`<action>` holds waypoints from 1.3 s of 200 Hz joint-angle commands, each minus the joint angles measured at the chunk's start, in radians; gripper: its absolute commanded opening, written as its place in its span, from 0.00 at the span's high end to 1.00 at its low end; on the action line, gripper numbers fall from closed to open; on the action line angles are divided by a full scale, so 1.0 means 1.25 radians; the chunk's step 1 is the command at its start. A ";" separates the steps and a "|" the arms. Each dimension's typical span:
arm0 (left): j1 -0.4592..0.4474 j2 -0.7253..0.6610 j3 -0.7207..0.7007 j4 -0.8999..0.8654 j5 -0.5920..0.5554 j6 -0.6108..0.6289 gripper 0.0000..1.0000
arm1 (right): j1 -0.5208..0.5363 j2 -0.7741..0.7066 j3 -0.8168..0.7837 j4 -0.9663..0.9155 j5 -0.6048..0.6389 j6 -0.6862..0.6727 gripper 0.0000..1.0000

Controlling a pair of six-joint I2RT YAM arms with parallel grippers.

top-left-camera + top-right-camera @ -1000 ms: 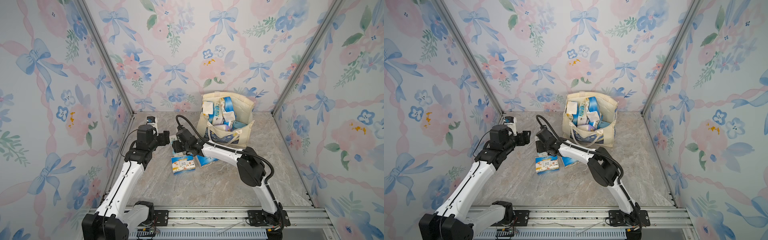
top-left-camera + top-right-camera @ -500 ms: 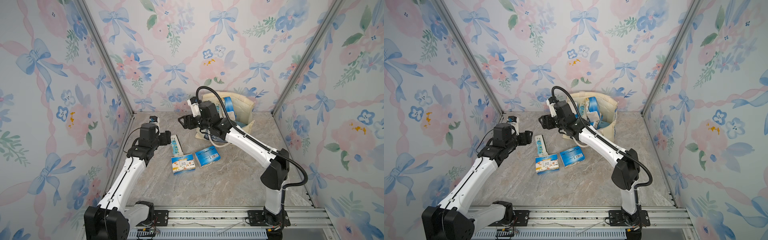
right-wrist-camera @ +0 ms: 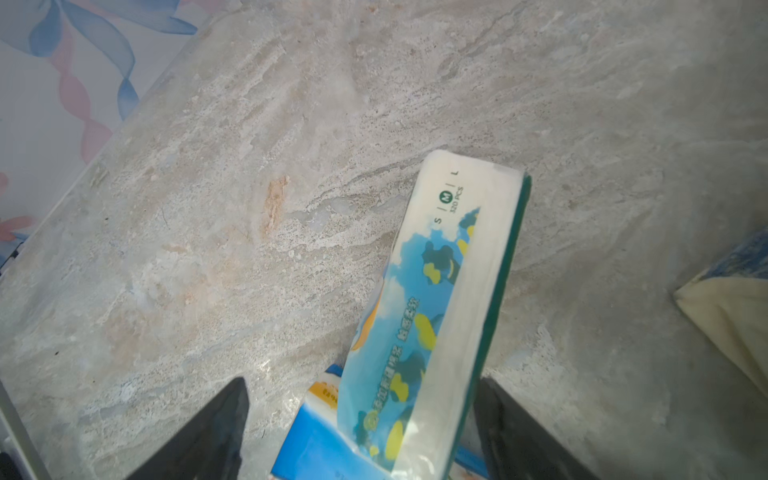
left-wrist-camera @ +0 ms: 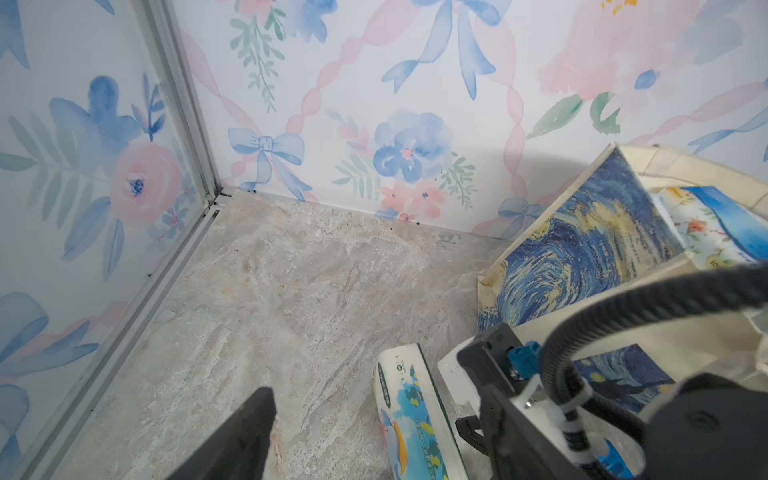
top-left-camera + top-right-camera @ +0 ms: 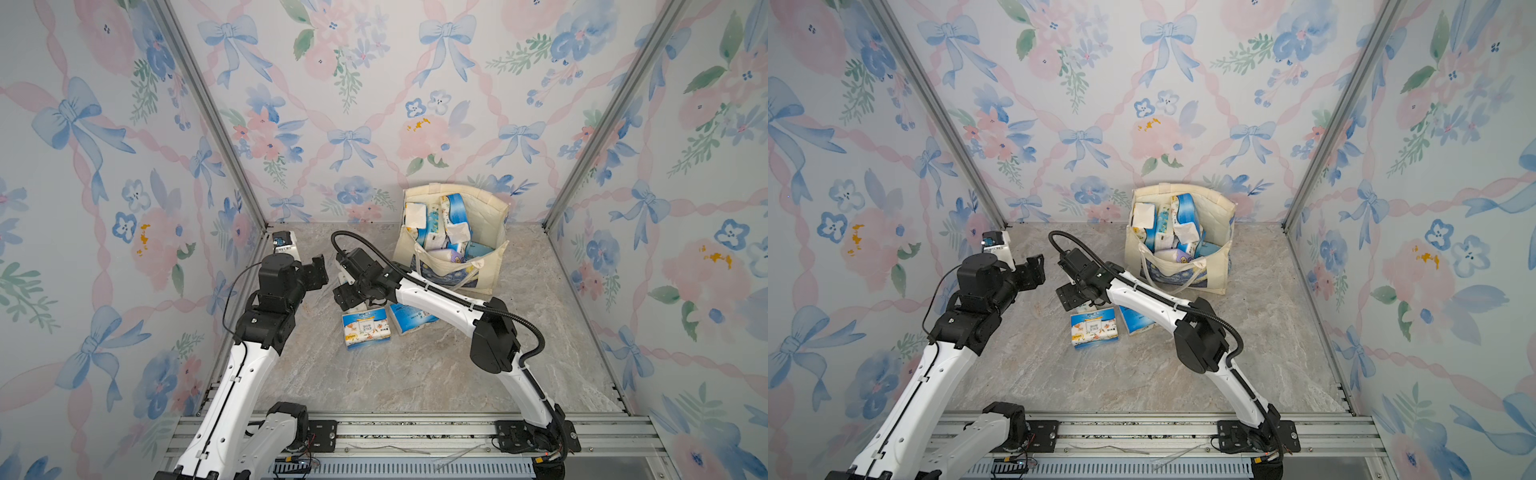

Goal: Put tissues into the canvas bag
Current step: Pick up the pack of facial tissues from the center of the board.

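Now the right pincer (image 3: pixel 361 382) gapes above an upended tissue pack (image 3: pixel 436 291), and the left pincer (image 5: pixel 316 272) gapes empty.

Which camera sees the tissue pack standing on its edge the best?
The right wrist camera. The blue-and-white soft tissue pack sits mid-picture there, print readable, between the fingers of the open right claw. The left wrist view cuts off one end. In both top views the right arm hides nearly all of it.

The right gripper (image 3: pixel 363 388) has come down from the left rim of the bag (image 5: pixel 490 216) (where it hung half a second ago) toward the floor again, its jaws apart above the tissue pack (image 3: pixel 436 299) standing on edge.
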 commanded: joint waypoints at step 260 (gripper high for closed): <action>0.030 0.102 0.007 -0.040 0.090 0.018 0.20 | -0.156 -0.518 -0.207 0.178 0.074 -0.178 0.66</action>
